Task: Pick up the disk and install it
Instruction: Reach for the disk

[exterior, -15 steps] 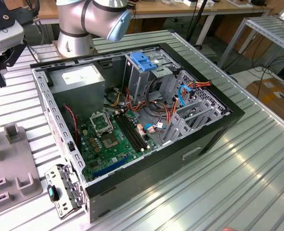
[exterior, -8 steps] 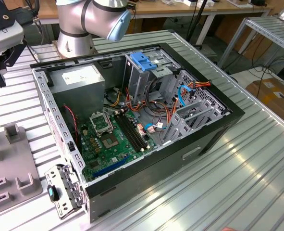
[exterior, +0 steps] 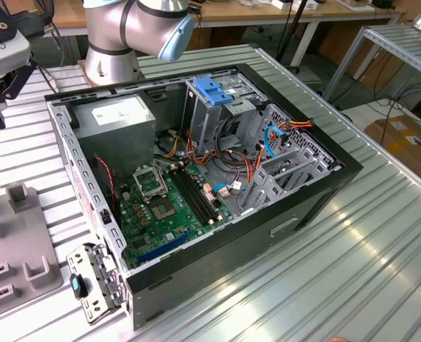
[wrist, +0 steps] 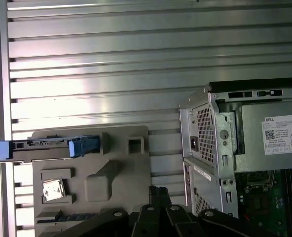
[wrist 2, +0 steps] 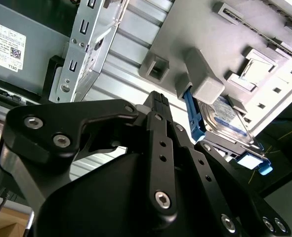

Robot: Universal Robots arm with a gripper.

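I'm at the approach step: the hand (wrist: 158, 193), closed and empty, hovers above the grey fixture (wrist: 121, 168) where the disk (wrist: 52, 144) stands on edge, so grasping it calls for squaring up over its blue rails.

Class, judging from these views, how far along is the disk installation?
Nothing looks done: the disk lies in the grey holder on the table, outside the open computer case. In hand: the pincer hangs near the holder, apart from the disk. Left: pickup and installation.
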